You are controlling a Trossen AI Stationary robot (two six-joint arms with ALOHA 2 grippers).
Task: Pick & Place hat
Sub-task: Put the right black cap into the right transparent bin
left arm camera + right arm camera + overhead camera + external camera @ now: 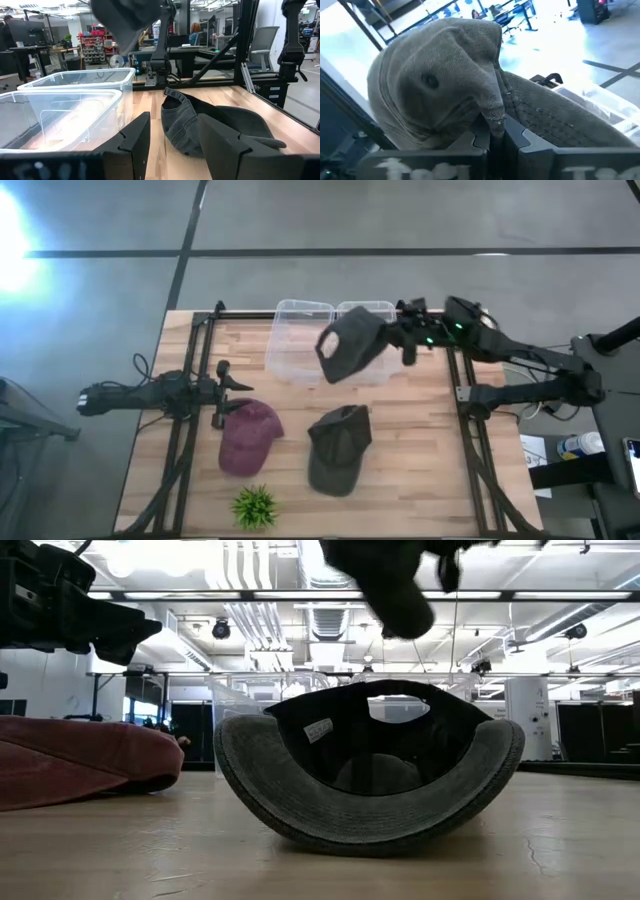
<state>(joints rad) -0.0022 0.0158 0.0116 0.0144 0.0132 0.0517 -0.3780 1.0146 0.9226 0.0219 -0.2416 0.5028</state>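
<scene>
My right gripper (393, 335) is shut on a dark grey cap (350, 346) and holds it in the air over two clear plastic bins (300, 345). The low view shows this cap (390, 580) at the picture's top. A second dark grey cap (339, 447) lies upside down on the table, resting on its crown and brim. A maroon cap (248, 436) lies to its left, opening down. My left gripper (232, 383) is open, well above the table beside the maroon cap's far side, touching nothing. My right gripper pinches a bunched fold of the grey cap's cloth (492, 117) between its two fingers, beside the crown with its top button (427, 80). The fingers come roughly level from the table's right. The cap is lifted clear and hangs out beyond the fingertips over the bins.
A small green plant (255, 506) stands near the table's near edge, left of middle. Black frame rails (185, 430) run along both sides of the table. The two bins sit side by side at the far edge. Bare wood lies between the caps and bins.
</scene>
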